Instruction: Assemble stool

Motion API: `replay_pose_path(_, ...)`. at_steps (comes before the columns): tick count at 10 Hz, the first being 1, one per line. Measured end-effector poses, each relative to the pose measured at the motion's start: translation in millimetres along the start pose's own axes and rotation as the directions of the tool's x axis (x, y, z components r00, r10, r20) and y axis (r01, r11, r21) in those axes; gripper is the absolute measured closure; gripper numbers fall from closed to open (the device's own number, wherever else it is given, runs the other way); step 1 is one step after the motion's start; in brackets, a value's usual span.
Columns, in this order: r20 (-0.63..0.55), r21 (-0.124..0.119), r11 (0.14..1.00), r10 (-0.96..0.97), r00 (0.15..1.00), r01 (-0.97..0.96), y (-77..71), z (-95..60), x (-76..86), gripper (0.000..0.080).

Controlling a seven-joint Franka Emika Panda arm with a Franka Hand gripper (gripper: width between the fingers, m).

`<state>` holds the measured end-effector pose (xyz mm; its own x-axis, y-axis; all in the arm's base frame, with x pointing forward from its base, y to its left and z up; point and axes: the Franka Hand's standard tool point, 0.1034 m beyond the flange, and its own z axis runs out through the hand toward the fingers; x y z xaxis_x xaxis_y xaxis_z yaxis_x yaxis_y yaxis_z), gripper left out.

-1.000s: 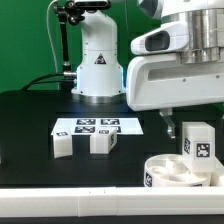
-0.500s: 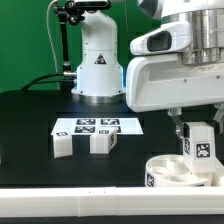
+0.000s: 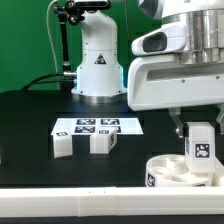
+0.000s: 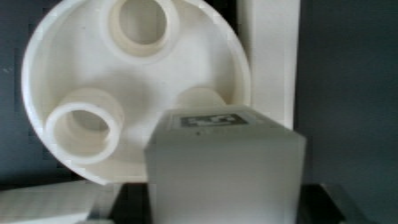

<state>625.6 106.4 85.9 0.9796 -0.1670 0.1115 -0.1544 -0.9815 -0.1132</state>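
Note:
My gripper (image 3: 197,133) is shut on an upright white leg block (image 3: 198,143) with a square tag on its face. It holds the block at the exterior view's right, over the round white seat disc (image 3: 172,173). Whether the block touches the disc I cannot tell. In the wrist view the leg block (image 4: 228,165) fills the space between the dark fingers (image 4: 128,208) of the gripper (image 4: 228,214). Beyond it lies the seat disc (image 4: 160,95) with its round holes. Two more leg blocks (image 3: 63,145) (image 3: 101,142) stand on the black table at centre left.
The marker board (image 3: 97,126) lies behind the two loose blocks. The arm's white base (image 3: 97,62) stands at the back. A long white edge rail (image 3: 70,190) runs along the table's front, and the rail (image 4: 270,55) passes beside the disc in the wrist view.
The jaws have closed in from either side onto the leg block. The block and the arm have hardly shifted.

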Motion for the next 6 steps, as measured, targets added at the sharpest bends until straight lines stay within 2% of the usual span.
replay_pose_path(1, 0.001, 0.021, 0.987, 0.162, 0.987, -0.162, 0.4, 0.1, 0.8, 0.046)
replay_pose_path(3, -0.017, 0.049, 0.931, 0.362, 0.932, -0.361, 1.2, 0.3, 2.7, 0.0459)
replay_pose_path(5, -0.003, 0.08, 0.813, 0.579, 0.815, -0.577, 1.9, -0.3, 2.0, 0.0459)
replay_pose_path(6, 0.011, 0.083, 0.742, 0.667, 0.745, -0.666, 0.3, 0.0, 1.3, 0.0459)
